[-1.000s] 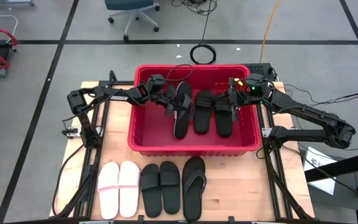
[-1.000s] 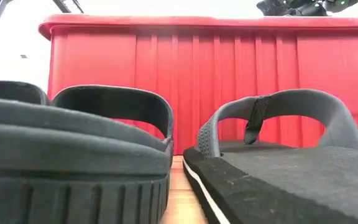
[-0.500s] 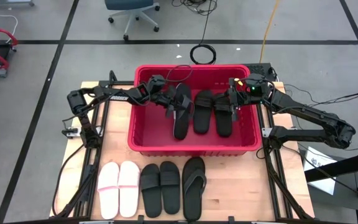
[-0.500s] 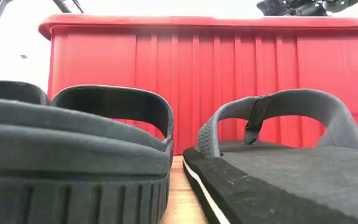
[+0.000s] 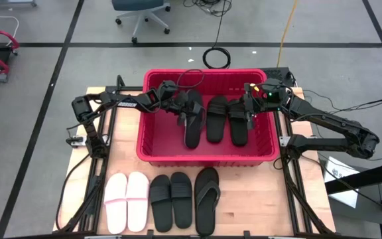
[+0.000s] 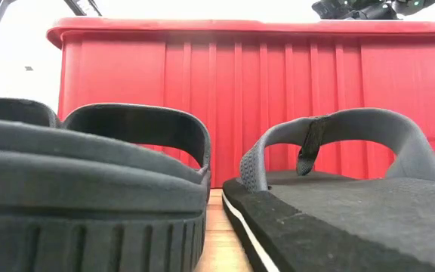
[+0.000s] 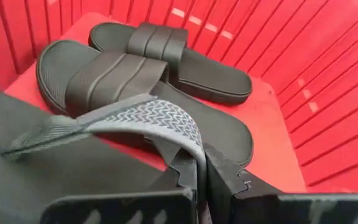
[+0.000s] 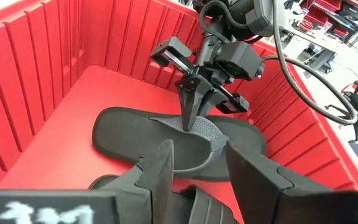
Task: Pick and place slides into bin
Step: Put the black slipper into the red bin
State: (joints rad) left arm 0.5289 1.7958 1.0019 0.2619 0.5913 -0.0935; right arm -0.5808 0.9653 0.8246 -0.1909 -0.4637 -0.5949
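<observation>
Slides: we count three in the red bin [image 5: 152,151] so far, a black wide-strap pair [image 5: 227,119] lying flat plus one thong flip-flop [image 5: 193,118] whose strap our left gripper [image 5: 180,108] has its fingers pinching shut (it looks barely set down). Our right gripper [image 5: 250,111] hangs over the wide-strap pair with fingers spread, holding nothing. Left on the bench [image 5: 257,206]: the pink pair [image 5: 127,201], a black wide-strap pair [image 5: 170,201] and the other flip-flop [image 5: 206,200], so five to go.
</observation>
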